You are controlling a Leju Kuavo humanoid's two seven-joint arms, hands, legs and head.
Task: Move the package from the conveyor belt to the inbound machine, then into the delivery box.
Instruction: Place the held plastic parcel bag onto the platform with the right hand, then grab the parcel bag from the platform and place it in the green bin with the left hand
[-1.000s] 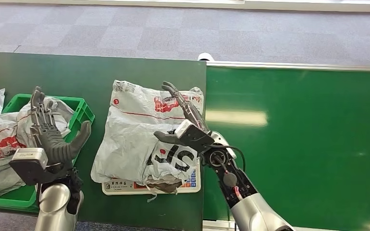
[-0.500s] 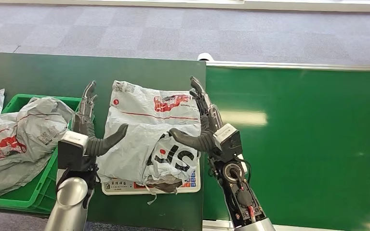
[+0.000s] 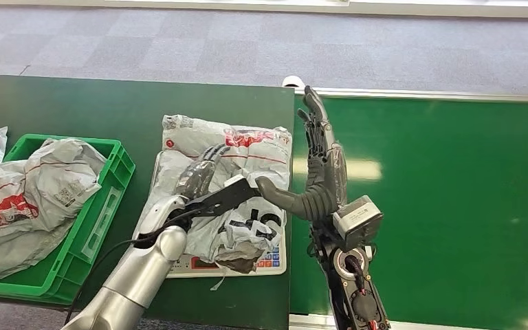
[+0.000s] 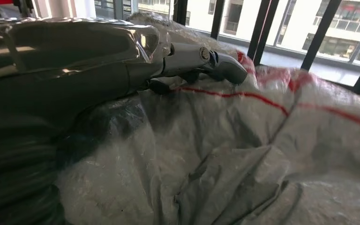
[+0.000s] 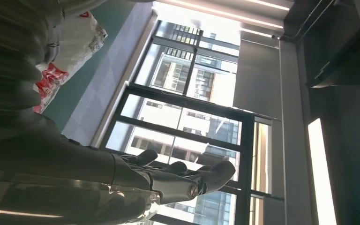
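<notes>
Grey package [image 3: 237,172], left hand [image 3: 203,180] resting on it

Left hand [image 3: 203,180] lies flat, palm down, fingers [image 4: 201,58] extended and pressing on the surface under them, thumb out to the side. Left arm [image 3: 134,275] reaches in diagonally. Right hand [image 3: 316,165] stands edge-on, fingers [image 3: 314,120] straight and together (holding nothing), thumb [image 3: 285,197] jutting toward the left fingertips. Right forearm [image 3: 354,295] nearly vertical.
</notes>
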